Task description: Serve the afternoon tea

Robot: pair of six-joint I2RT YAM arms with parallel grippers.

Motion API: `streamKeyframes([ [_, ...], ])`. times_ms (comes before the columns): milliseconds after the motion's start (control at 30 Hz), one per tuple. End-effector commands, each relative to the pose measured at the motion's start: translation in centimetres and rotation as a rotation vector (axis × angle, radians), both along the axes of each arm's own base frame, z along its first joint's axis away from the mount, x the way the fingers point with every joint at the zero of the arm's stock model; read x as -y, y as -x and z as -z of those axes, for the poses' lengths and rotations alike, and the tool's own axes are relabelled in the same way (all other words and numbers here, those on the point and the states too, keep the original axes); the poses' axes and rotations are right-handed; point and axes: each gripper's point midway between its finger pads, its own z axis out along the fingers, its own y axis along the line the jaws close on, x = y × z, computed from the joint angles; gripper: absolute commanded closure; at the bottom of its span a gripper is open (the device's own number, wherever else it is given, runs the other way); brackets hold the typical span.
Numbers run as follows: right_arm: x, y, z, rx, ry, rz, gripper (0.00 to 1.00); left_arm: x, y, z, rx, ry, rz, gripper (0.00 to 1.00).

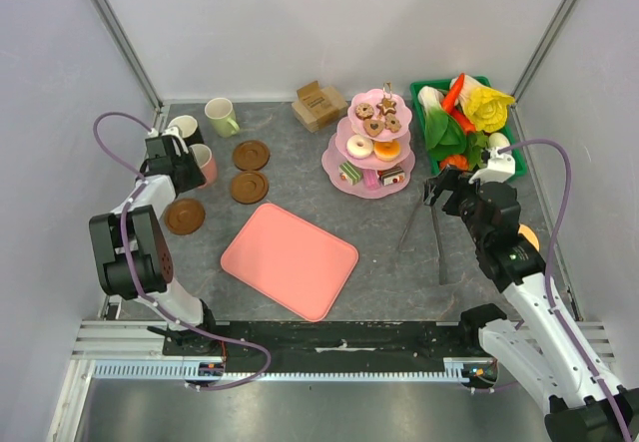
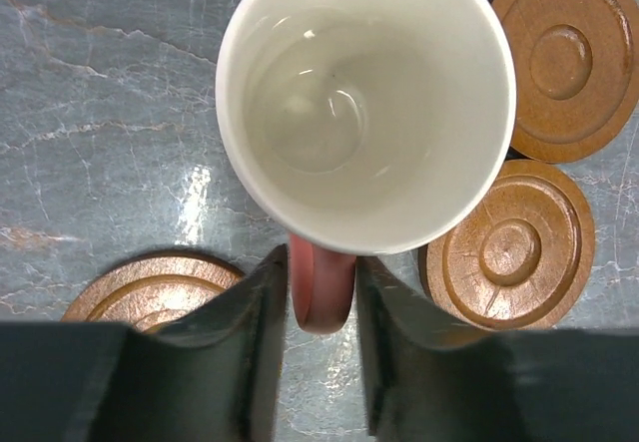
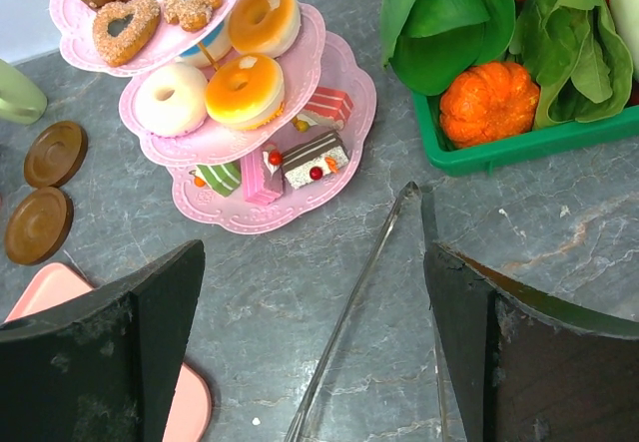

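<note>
left gripper pinches the pink mug by its handle, clear only from its wrist camera; right gripper gapes wide above tongs.

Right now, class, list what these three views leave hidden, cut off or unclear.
Top view: black mug mostly behind the left hand.
Left wrist view: whether the fingers actually press the pink mug's handle; one coaster is half hidden behind them.
Right wrist view: tongs cut off by the bottom edge.
</note>
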Motion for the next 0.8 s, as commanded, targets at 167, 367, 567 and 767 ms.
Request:
streamKeyframes([
  [167,0.7,0.0,-1.4,0.062,0.010,0.028,0.02,-0.3,-2.8,-2.9,0.085,-0.042,0.039,0.95],
  [367,0.6,0.1,-1.6,0.070,0.004,0.021,0.02,1.0,-2.4,-8.8,0.220,-0.089,0.042,0.98],
  [567,0.6,0.1,-1.6,0.069,0.005,0.021,0.02,4.7,-2.7,-12.3,0.313,-0.139,0.105,0.98],
  [767,0.8,0.1,-1.5,0.070,0.010,0.031,0.02,9.2,-6.1,-10.9,0.282,-0.102,0.154,0.98],
])
